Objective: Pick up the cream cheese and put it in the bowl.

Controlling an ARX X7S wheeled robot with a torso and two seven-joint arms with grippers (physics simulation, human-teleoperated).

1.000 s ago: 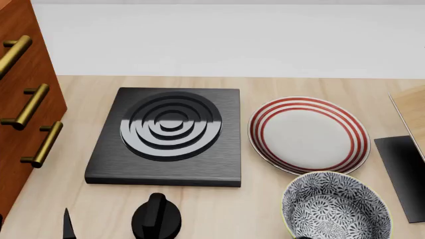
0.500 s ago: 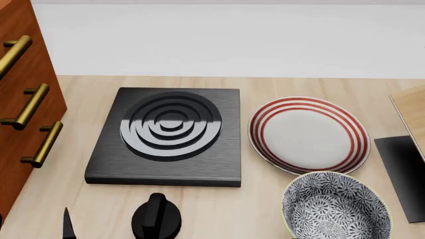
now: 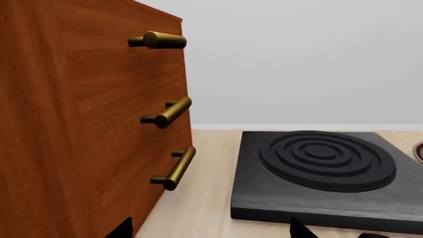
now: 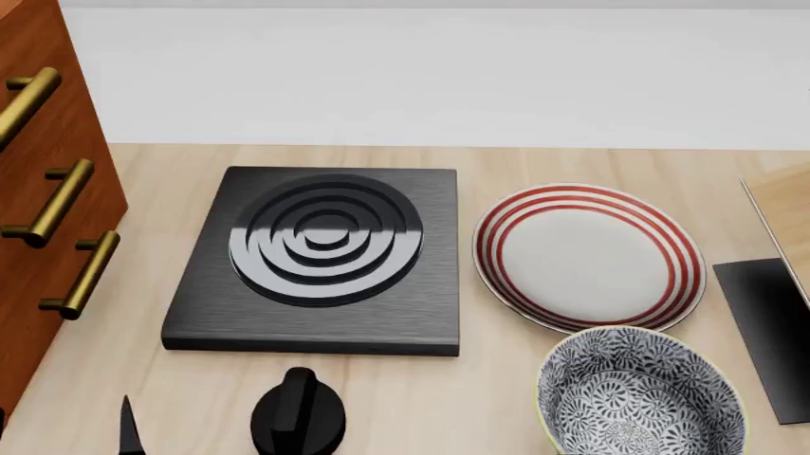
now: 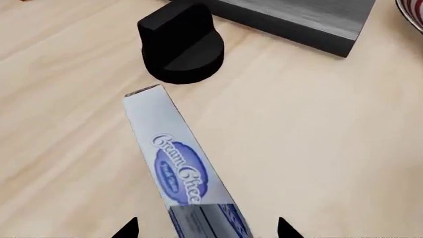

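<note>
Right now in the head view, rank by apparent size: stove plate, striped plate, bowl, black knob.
1. Stove plate, largest.
2. Striped plate.
3. Bowl, partly cut off by the frame edge and nearer the camera, so its rank against the plate is unsure.
4. Black knob, smallest.

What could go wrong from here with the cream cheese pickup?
The cream cheese lies at an angle between the right gripper's barely visible fingertips, so a closing grasp might twist or push it. The black knob sits just past its far end and could get bumped. The bowl sits partly out of the head view.
</note>
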